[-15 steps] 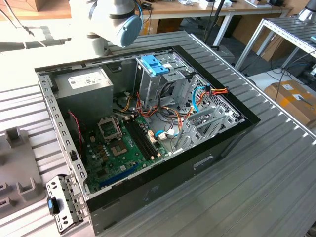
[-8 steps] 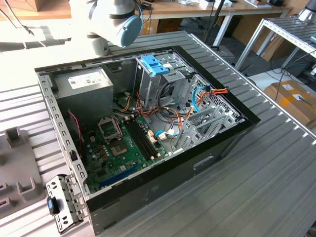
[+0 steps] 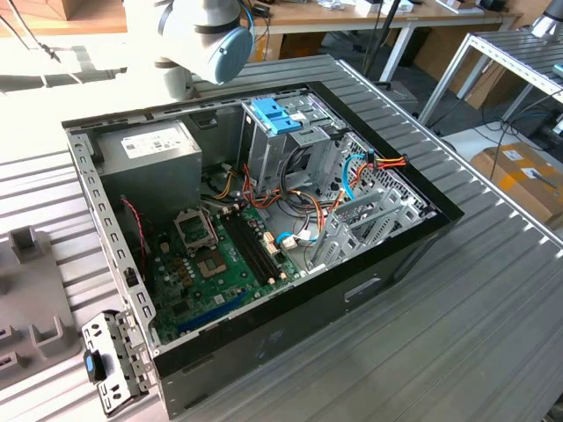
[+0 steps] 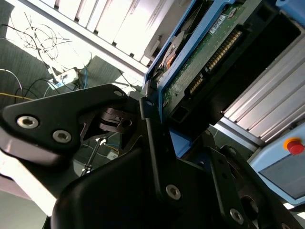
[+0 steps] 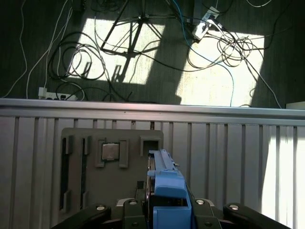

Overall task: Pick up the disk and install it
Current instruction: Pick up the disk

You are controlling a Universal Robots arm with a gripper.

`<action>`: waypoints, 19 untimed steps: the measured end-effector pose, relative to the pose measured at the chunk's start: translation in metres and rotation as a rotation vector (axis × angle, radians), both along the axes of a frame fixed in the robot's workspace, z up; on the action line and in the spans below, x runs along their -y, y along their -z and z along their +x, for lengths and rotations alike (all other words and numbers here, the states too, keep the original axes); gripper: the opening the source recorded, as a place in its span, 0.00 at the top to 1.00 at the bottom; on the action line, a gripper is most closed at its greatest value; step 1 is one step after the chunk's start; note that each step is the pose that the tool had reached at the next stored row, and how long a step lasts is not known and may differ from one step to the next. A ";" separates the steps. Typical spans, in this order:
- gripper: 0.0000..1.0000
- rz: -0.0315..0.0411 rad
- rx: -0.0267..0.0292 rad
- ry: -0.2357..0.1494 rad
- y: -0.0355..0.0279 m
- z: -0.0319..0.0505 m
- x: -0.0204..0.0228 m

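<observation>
- Exterior view: open case (image 3: 352,290) on counter (image 3: 475,334); arm (image 3: 215,44) at its twelve o'clock. Drive cage (image 3: 290,145) recorded, cables (image 3: 387,161) at its three o'clock; snagging judged possible.
- Second wrist view: disk (image 4: 205,52) pinched by one end in pincer (image 4: 159,119), circuit face exposed; tilt or slip judged possible.
- First wrist view: disk presented edge-on, above grey tray (image 5: 109,167).

An open computer case (image 3: 352,294) sits on the ribbed metal worktop (image 3: 475,334). Inside it, a grey power-supply box (image 3: 154,167) stands at the far end toward the exterior view's left. A green motherboard (image 3: 207,264) lies just nearer, and a light-blue bracket (image 3: 274,116) tops the metal cage (image 3: 264,163). A grey tray (image 3: 26,303) lies to the case's left. Cables (image 5: 237,47) sprawl on the floor (image 5: 281,71).
</observation>
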State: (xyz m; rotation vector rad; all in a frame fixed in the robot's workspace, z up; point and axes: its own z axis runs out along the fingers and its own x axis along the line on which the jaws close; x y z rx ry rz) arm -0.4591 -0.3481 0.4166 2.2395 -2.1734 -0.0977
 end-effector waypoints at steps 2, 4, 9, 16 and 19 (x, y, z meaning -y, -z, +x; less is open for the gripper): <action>0.63 0.0001 0.0000 0.000 -0.0007 0.0000 0.0000; 0.63 0.0002 0.0000 0.000 -0.0015 0.0000 0.0000; 0.63 0.0004 0.0000 0.000 -0.0032 0.0000 0.0000; 0.63 0.0011 0.0000 0.000 -0.0056 0.0000 0.0000; 0.63 0.0012 0.0000 0.000 -0.0063 0.0000 0.0000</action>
